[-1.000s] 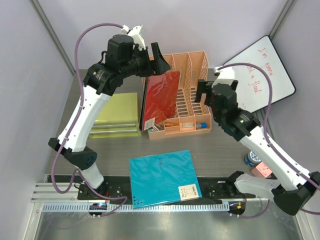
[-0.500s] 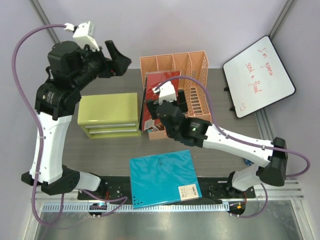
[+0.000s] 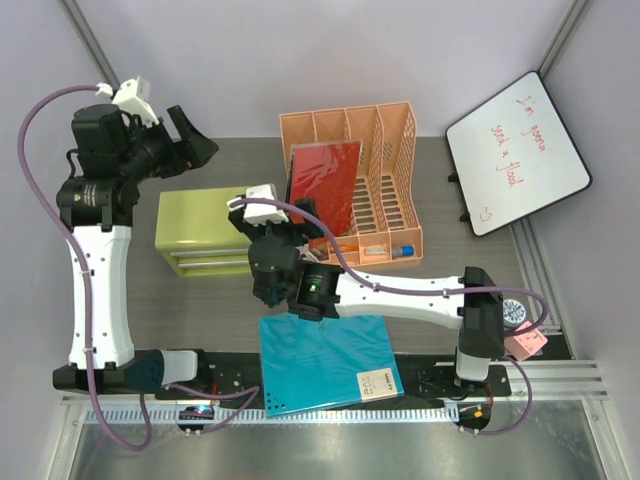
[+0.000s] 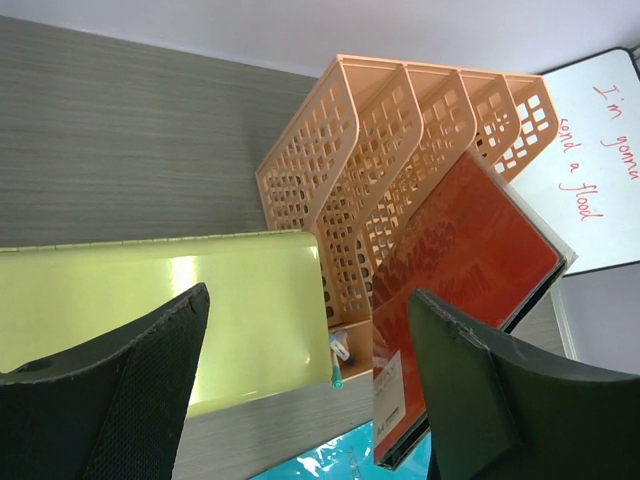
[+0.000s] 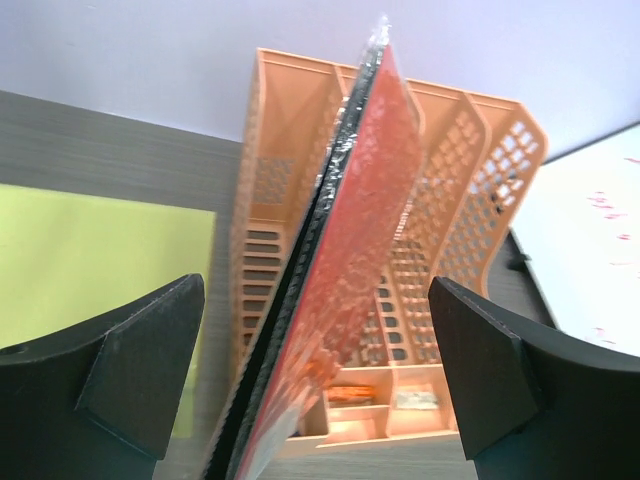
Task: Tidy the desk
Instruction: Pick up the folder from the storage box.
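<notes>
The dark grey desk (image 3: 440, 270) carries an orange mesh file rack (image 3: 375, 170) with a red notebook (image 3: 325, 185) leaning in its left slots. A teal notebook (image 3: 325, 360) lies flat at the near edge. My left gripper (image 3: 190, 140) is open and empty, raised high above the far left, apart from the rack. My right gripper (image 3: 300, 225) is open and empty, raised between the green cabinet and the rack, facing the red notebook (image 5: 360, 250). The left wrist view shows the red notebook (image 4: 460, 260), the rack (image 4: 340, 150) and a corner of the teal notebook (image 4: 330, 460).
A lime-green drawer cabinet (image 3: 205, 235) stands left of the rack. A whiteboard (image 3: 515, 150) with red writing leans at the far right. A tape roll (image 3: 515, 310) and a pink pad (image 3: 525, 343) lie at the right edge. Small pens (image 3: 375, 245) sit in the rack's front tray.
My left gripper has drawn back from the red notebook to the far left. My right arm has swung from the right side across to the left, in front of the rack.
</notes>
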You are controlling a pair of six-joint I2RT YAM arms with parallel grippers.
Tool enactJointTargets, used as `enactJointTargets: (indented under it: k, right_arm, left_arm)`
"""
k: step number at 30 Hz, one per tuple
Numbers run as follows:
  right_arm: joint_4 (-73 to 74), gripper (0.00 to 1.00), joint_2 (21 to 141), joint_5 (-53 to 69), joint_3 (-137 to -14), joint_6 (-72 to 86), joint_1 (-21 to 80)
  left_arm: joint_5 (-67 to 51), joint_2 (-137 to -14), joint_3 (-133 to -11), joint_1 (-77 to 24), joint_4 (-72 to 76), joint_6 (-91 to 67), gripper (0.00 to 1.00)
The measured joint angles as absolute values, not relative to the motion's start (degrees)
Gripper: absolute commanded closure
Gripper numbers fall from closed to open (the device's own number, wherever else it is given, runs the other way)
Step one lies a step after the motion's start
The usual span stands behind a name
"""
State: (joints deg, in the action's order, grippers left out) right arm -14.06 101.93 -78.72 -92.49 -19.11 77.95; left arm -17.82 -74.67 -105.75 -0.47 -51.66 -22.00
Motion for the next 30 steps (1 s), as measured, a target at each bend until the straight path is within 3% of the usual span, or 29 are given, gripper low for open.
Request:
enactJointTargets:
  k: [14,18,23,30]
  right_arm:
    - [-53.10,0.00,110.83,-84.71,-87.05,-49.28,78.89]
    - [-66.08,0.00,114.37,-85.12,-86.46,-65.10,80.03]
    - [-70.91,0.00,117.40,-85.36,-82.94,-75.85,82.98]
    - [-72.42,0.00,117.32,-85.58,-75.46,-77.71,85.49]
  left_arm:
    - [-27.03,-72.42,-104.71,6.66,-51.24,-22.44,0.20]
    - [-27.90,-72.38,-104.71,6.87,-51.22,-22.68,0.20]
    - [-28.67,-72.38,-104.71,6.87,-51.22,-23.55,0.20]
    - [-29.30,-72.36,-104.75,6.87,-51.20,-24.69,0.20]
